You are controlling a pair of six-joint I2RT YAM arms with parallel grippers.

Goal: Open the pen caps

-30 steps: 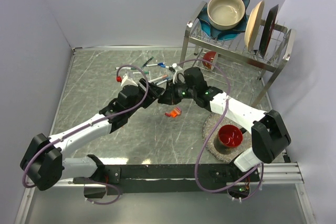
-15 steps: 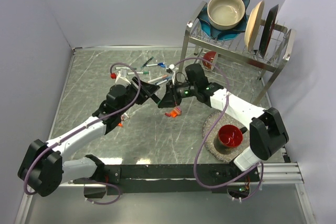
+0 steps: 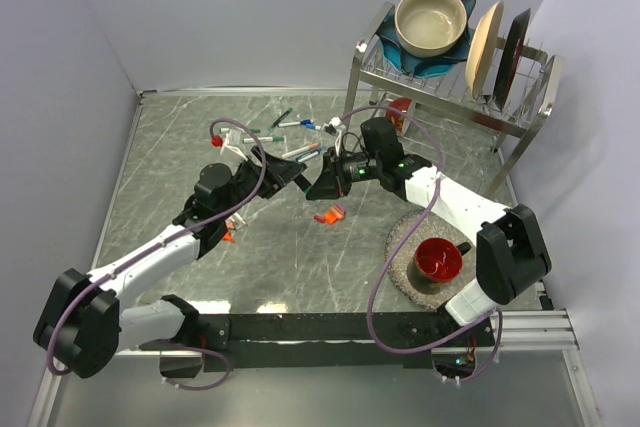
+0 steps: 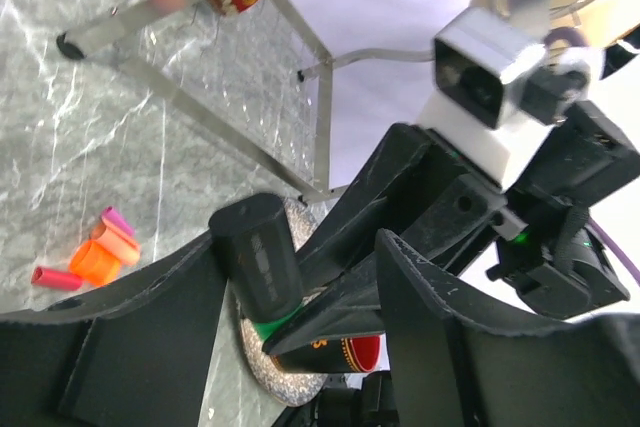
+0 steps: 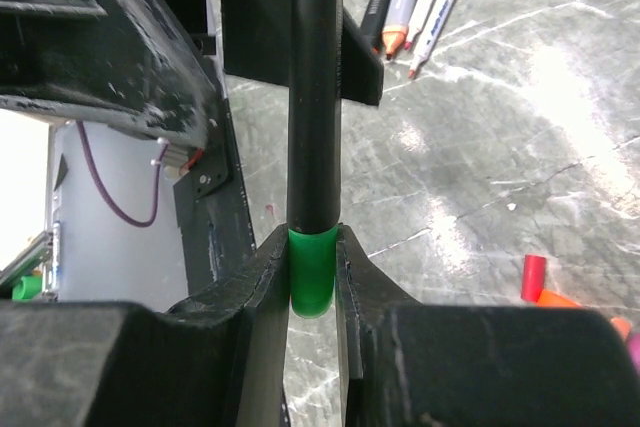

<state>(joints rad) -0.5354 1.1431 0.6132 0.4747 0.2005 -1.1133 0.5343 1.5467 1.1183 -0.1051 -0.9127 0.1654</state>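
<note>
The left arm has risen a little and turned its gripper since a second ago. At frame centre, the right gripper (image 5: 313,277) pinches a green pen cap (image 5: 312,272); the left gripper (image 4: 300,277) is closing on the black marker barrel (image 4: 258,255). Loose caps (image 3: 329,215) lie just below.

A robot test cell dressed as a kitchen: a grey marble-patterned counter (image 3: 180,147) is boxed in by plain lavender walls (image 3: 250,17), with two arms bolted to a black rail (image 3: 320,329) at its near edge. Beyond the right hand (image 3: 318,185), a steel dish rack (image 3: 455,87) holds a bowl (image 3: 431,19) and upright plates (image 3: 487,35).
</note>
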